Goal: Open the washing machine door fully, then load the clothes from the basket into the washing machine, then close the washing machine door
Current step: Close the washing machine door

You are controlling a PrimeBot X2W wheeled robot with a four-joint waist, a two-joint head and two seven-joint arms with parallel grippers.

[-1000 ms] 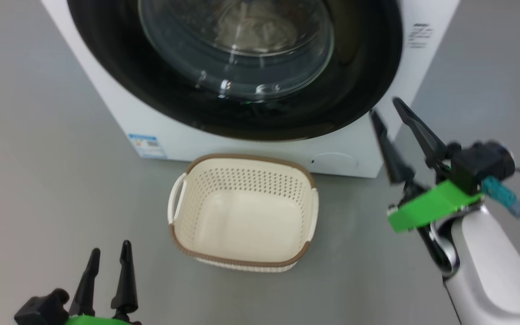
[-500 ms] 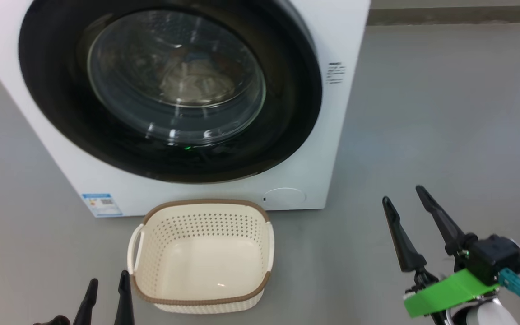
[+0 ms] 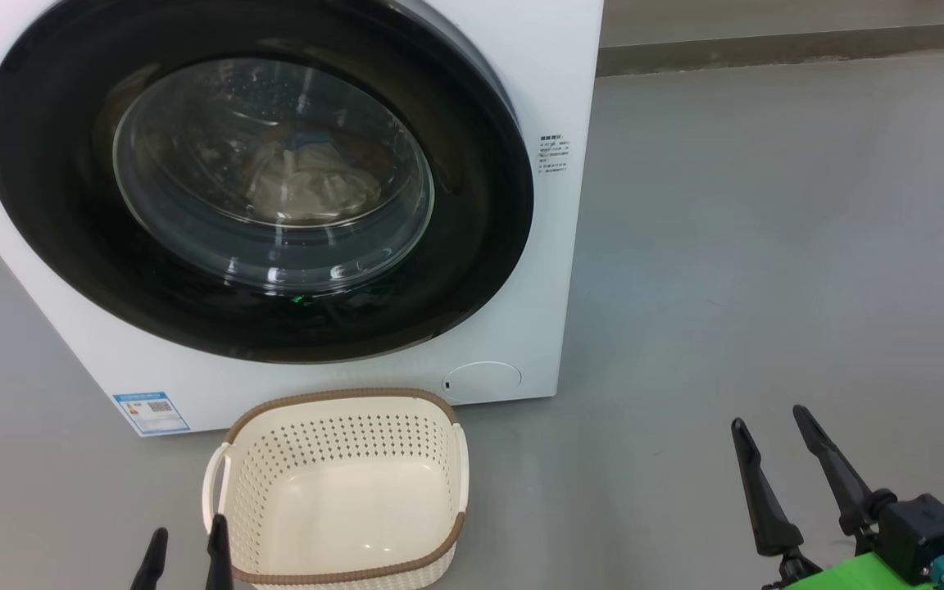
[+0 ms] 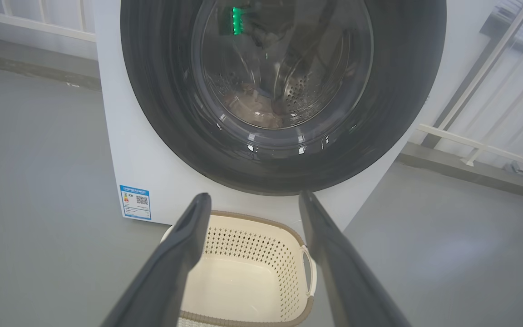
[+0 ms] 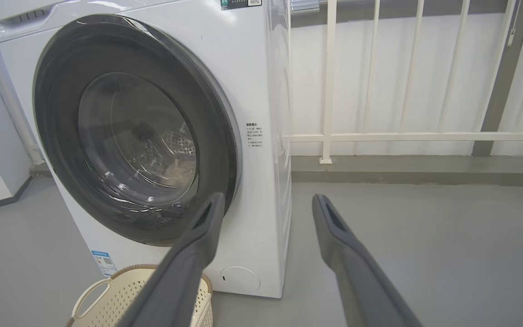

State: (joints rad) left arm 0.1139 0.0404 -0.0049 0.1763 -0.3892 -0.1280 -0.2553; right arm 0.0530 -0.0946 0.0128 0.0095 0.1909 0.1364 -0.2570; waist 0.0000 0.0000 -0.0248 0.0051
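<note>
standing at the bottom left of the head view, the left gripper (image 3: 188,524) had its two dark fingers spread apart with nothing held between them. its tips sat by the near left corner of the basket (image 3: 333,397), and contact could not be told. at the bottom right, well apart from the basket, the right gripper (image 3: 769,415) was likewise wide open and grasped nothing, with a green mount behind its fingers.

the cream basket with its brown rim sat on the grey floor (image 3: 767,246), its smooth pale bottom fully in view. it stood just in front of the washing machine (image 3: 554,98), below the lower edge of the door.

low on the white front panel, a blue label sticker (image 3: 151,411) was at the left and a round cap (image 3: 482,381) at the right. the washing machine door (image 3: 472,205), a broad glossy black ring around a bulging glass window, lay closed against the front. behind the glass, the clothes (image 3: 308,184) showed as a pale crumpled heap in the drum.

beyond the machine, in the right wrist view, a white railing (image 5: 329,81) ran along the wall.
</note>
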